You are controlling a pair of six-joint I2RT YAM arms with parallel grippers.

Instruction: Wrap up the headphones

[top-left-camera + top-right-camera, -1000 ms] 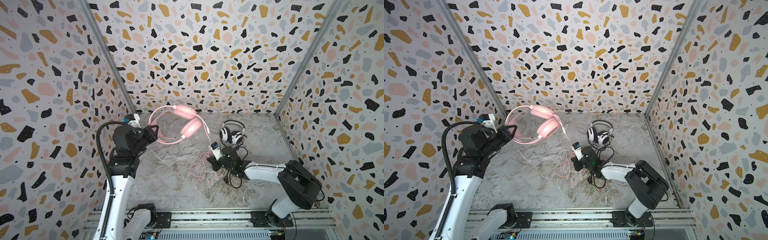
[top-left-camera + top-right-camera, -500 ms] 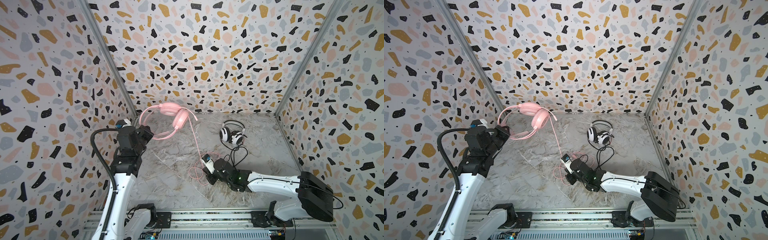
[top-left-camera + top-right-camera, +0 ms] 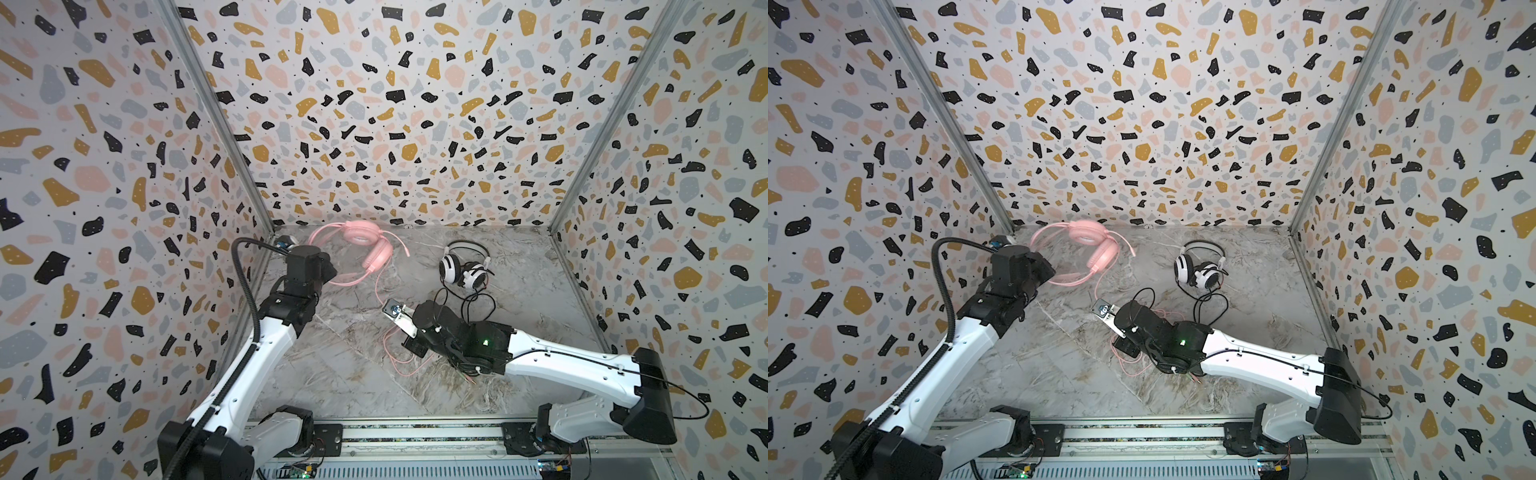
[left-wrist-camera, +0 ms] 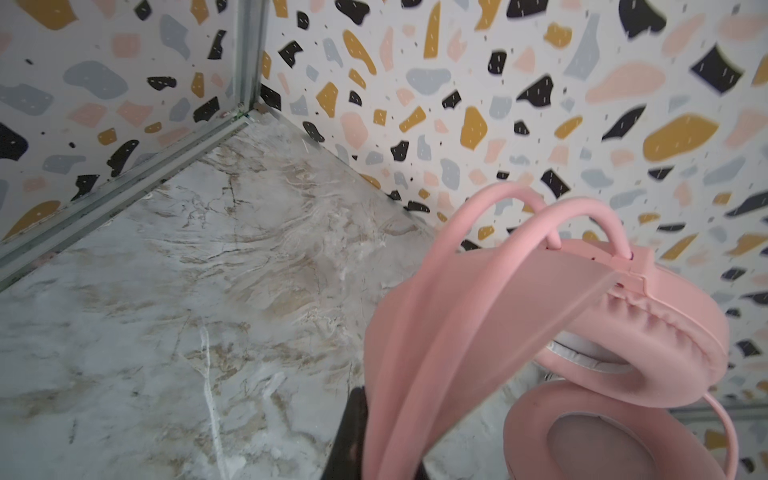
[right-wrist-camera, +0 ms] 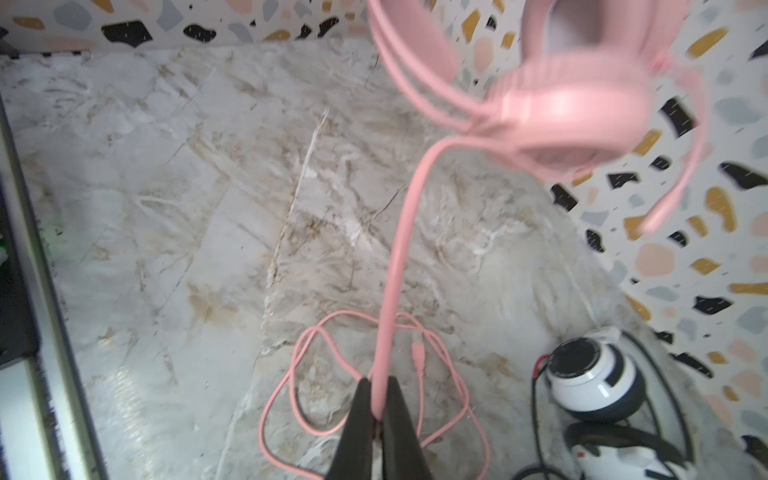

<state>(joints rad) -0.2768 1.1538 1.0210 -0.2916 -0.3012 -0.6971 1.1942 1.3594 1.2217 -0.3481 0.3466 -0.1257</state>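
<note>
Marble tabletop [image 3: 353,374], two headsets: one pink headset [image 3: 361,235], one striped headset [image 3: 451,266]

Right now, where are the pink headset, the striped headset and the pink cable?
pink headset [image 3: 360,237]: in a top view, on its upper ear cup.
striped headset [image 3: 449,266]: in a top view, on one white ear cup.
pink cable [image 5: 390,291]: right wrist view, on the taut stretch.

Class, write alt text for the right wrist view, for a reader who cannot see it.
The right hand pinches the pink cable, which leads to the blurred pink headphones; white-and-black headphones lie on the marble floor.
</note>
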